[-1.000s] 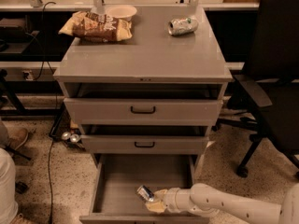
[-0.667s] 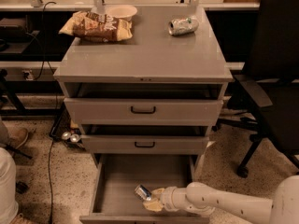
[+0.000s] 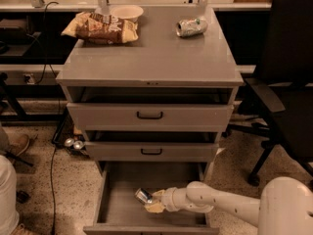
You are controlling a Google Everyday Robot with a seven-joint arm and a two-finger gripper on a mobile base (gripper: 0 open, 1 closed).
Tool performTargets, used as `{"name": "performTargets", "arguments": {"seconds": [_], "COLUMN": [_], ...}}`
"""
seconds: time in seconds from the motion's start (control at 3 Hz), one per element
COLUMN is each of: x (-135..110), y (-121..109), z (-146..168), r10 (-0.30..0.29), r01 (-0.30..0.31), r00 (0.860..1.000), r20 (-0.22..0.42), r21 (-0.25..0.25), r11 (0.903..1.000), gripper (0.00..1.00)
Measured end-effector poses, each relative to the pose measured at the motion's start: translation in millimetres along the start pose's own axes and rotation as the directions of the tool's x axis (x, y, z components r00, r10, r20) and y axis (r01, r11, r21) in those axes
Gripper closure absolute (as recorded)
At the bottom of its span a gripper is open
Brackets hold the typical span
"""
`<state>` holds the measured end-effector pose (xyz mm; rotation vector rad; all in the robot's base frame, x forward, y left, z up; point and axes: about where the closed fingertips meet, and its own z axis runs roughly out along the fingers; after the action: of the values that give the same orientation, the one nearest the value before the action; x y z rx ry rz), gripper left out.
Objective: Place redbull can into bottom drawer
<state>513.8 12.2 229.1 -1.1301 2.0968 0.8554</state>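
Note:
The redbull can [image 3: 143,195], slim and silver with a shiny round end, is tilted inside the open bottom drawer [image 3: 122,209], low over its flat grey floor. My gripper [image 3: 153,201] reaches into the drawer from the right on a white arm [image 3: 220,204] and is shut on the can's right end. I cannot tell whether the can touches the floor.
Two shallower grey drawers with black handles [image 3: 149,115] sit above, slightly open. On the cabinet top lie a chip bag [image 3: 100,27], a bowl [image 3: 126,11] and a silver can with green marks [image 3: 191,26]. A black office chair [image 3: 286,82] stands at the right.
The arm has pushed the can a little further left and lower inside the bottom drawer. The grip on the can is unchanged.

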Motion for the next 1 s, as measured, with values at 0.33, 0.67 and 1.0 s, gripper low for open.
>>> {"name": "performTargets", "arguments": {"seconds": [0.33,0.67,1.0], "x": [-11,-13,-8], "y": [-18,-29,-33], "z": [24,44,65], "r10": [-0.038,-0.046,-0.037], "r01": [0.038,0.047,0.037], "r00": [0.999,0.999,0.999], "r20": [0.02,0.021,0.0], "r21": [-0.019,-0.038,-0.066], "r11": [0.9991,0.9982,0.9971], "gripper": [1.0,0.98,0.67]}}
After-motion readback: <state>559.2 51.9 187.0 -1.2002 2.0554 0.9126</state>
